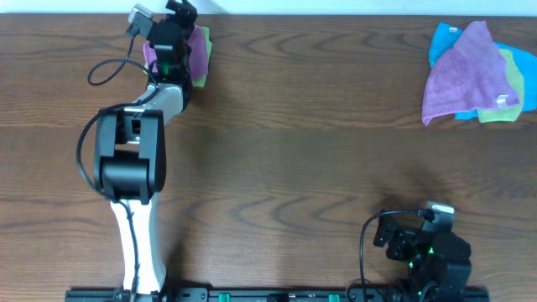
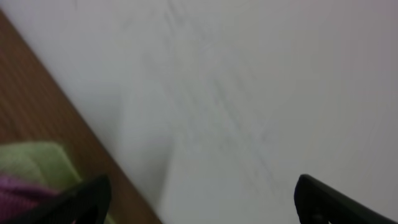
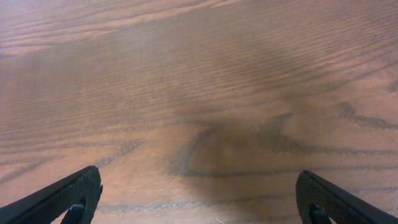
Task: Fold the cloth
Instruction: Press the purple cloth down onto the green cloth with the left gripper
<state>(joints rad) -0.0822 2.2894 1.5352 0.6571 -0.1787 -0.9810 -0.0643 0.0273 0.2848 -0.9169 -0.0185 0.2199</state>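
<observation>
Purple cloth (image 1: pixel 198 49) lies on a green cloth (image 2: pixel 37 163) at the 11 o'clock corner of the table (image 1: pixel 302 159), close to the far edge. The left pincer (image 2: pixel 202 186) hangs over this stack with its fingers spread wide, gripping nothing. At 1 o'clock sits a loose heap (image 1: pixel 474 75) of purple, blue and green cloths, well apart from both arms. The right pincer (image 3: pixel 199 177), at 5 o'clock, is likewise wide open and empty above bare wood.
</observation>
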